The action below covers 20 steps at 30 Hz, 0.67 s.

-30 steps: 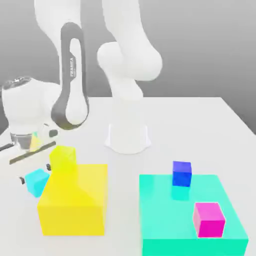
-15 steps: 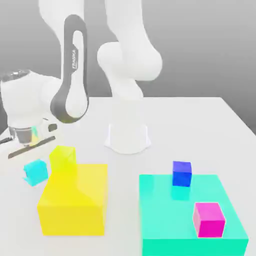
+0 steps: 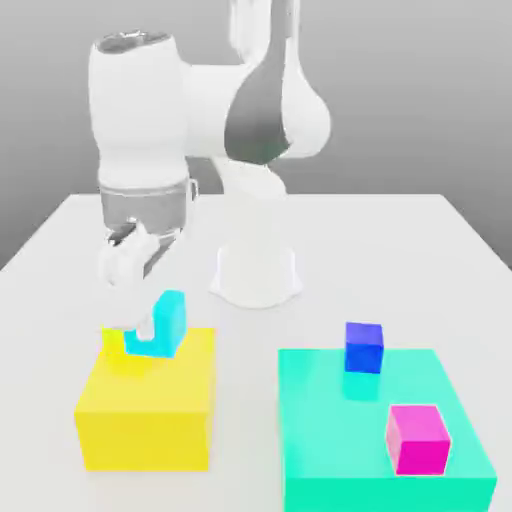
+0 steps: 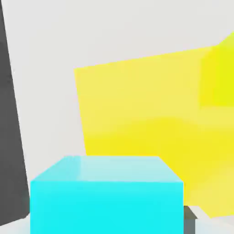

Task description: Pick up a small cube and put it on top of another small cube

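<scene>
My gripper is shut on the small cyan cube, which fills the near part of the hand view between the dark fingers. The cube hangs over the back left corner of the large yellow block. The small yellow cube sits on that corner, partly behind and below the cyan cube, a little toward the exterior view's left. In the hand view the small yellow cube shows as a brighter patch beyond the held cube. I cannot tell whether the two cubes touch.
A large flat teal block lies at the exterior view's right, with a dark blue cube and a magenta cube on it. The arm's white base stands behind, mid-table.
The gripper shut on the cyan cube on the table at the exterior view's left. It lifted the cube and carried it right, over the yellow block's corner. The arm swung round.
</scene>
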Tool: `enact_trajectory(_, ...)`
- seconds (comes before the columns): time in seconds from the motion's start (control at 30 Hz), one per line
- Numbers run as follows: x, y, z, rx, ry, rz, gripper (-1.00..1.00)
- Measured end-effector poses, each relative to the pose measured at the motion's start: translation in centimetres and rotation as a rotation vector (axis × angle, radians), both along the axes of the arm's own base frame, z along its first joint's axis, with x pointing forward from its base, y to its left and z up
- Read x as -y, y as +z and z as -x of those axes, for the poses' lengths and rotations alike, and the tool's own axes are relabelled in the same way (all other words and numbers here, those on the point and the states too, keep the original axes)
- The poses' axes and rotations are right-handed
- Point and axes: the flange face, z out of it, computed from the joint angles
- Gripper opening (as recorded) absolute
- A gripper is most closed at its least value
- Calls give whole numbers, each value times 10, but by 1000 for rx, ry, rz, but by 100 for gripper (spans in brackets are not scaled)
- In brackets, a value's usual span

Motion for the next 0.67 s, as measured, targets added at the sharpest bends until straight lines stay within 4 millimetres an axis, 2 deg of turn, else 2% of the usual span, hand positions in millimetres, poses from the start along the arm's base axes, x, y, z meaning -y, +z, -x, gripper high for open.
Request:
enact_trajectory(0.07, -47, 10, 4, 1, 90, 0, -100)
enact_trajectory(0.17, -115, 22, 21, -1, 224, 6, -100)
enact_trajectory(0.3, -182, 20, 58, -29, 332, 21, -100)
enact_trajectory(0.37, -182, 6, 65, -60, 284, 23, -100)
enact_trajectory(0.53, -181, -48, 67, -71, 266, 25, -100)
enact_trajectory(0.57, -181, -55, 68, -70, 266, 24, 100)
enact_trajectory(0.67, -181, -55, 68, -70, 266, 24, 100)
